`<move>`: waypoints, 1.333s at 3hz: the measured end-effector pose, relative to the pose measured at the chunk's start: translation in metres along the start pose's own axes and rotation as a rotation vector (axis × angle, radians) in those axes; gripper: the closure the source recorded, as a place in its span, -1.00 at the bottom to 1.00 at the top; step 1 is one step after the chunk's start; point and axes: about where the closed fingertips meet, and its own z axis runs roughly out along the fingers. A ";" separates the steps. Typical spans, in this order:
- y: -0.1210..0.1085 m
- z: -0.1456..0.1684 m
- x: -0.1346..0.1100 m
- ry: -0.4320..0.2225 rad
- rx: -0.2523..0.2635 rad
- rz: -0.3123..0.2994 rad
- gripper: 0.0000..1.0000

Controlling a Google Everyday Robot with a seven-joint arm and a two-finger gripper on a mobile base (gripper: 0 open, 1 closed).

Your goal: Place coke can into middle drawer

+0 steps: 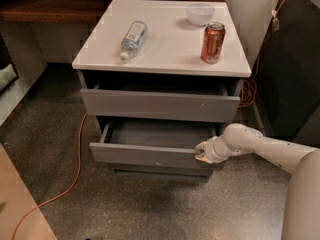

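The coke can [213, 43] stands upright on the right side of the white cabinet top [165, 46]. The middle drawer [150, 155] is pulled partly out, and its grey tray shows nothing inside. My gripper [202, 152] is at the right end of the drawer's front, at its top edge, with the white arm [265, 146] reaching in from the right. The gripper holds no can.
A clear water bottle [133, 38] lies on its side on the cabinet top's left. A white bowl [200, 13] stands behind the can. The top drawer [160, 104] is slightly open. An orange cable [75, 169] runs across the floor at left.
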 end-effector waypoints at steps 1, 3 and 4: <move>0.000 0.000 0.000 0.000 0.000 0.000 -0.35; -0.015 -0.012 -0.018 0.001 -0.005 0.001 -1.00; -0.039 -0.024 -0.038 0.010 -0.017 0.013 -1.00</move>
